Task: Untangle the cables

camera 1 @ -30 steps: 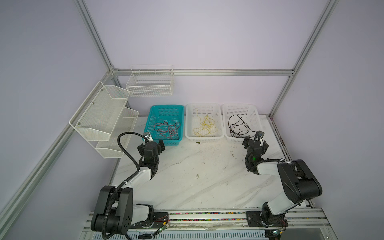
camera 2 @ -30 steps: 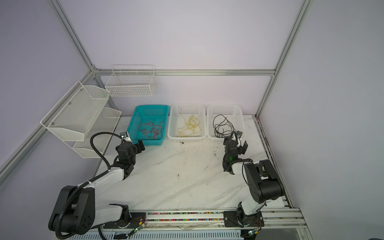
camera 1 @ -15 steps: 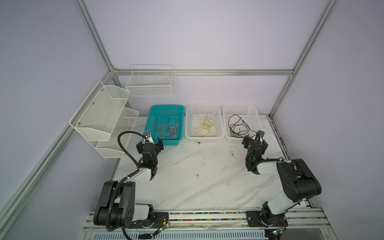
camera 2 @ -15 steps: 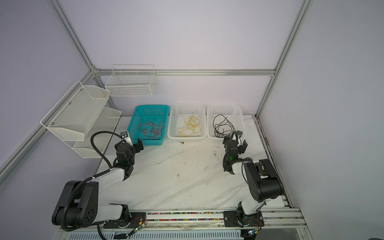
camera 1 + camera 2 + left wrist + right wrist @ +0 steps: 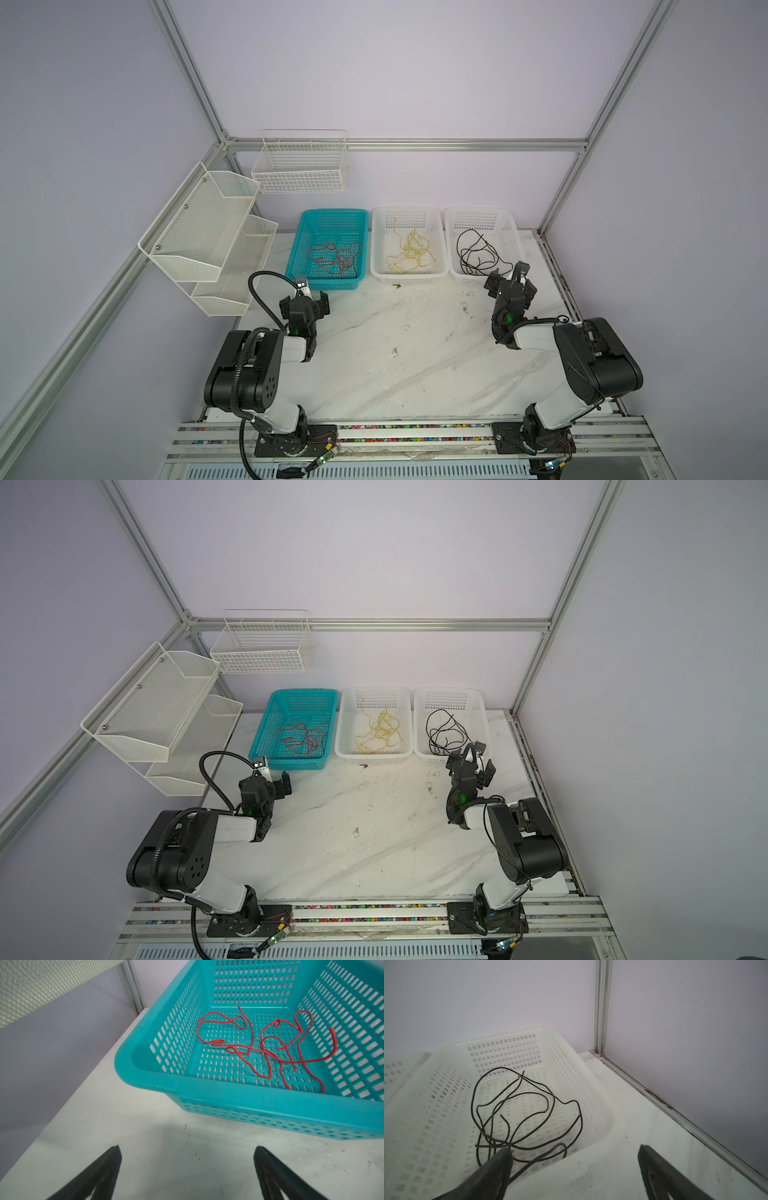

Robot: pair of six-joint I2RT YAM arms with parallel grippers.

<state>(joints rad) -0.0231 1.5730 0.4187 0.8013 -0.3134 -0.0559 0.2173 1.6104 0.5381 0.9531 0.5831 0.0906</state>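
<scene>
Red cables [image 5: 267,1052], yellow cables [image 5: 409,253] and black cables [image 5: 517,1113] lie separated by colour, left fingers [image 5: 108,1163] and right fingers [image 5: 652,1167] open and empty, so I reckon untangling's done; next I just back off and park.

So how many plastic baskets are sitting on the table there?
3, in a row at the back: teal basket on the left with red cables; middle white basket with yellow cables; right white basket with black cables. None looks hidden.
</scene>
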